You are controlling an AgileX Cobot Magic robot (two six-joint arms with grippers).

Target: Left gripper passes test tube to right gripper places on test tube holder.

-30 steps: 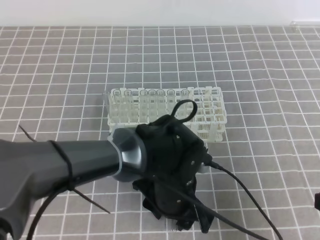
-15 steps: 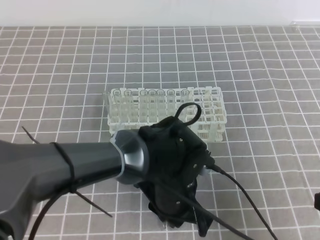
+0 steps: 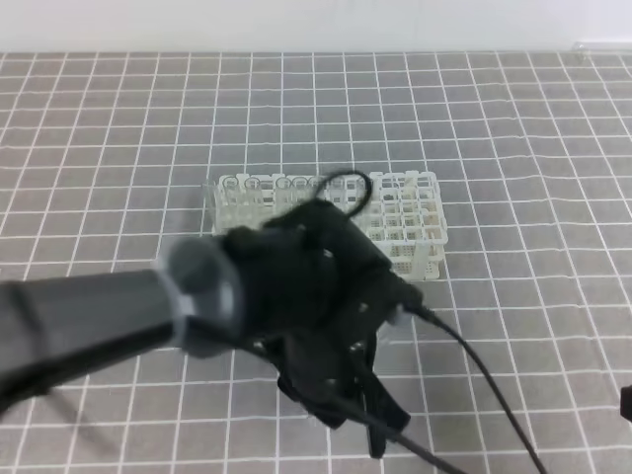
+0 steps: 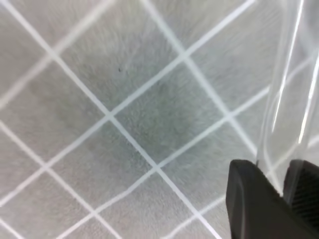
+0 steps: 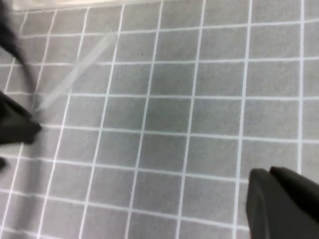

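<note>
The rack (image 3: 395,222) stands mid-table (image 3: 553,148). The left gripper (image 3: 341,415) hangs in front of it, nearer the front edge. The tube (image 4: 286,84) sits between its fingers.

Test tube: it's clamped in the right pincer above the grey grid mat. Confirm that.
Wrong pincer. The test tube is clamped in the left pincer, as the left wrist view shows; the right pincer holds nothing visible. It is above the grey grid mat.
</note>
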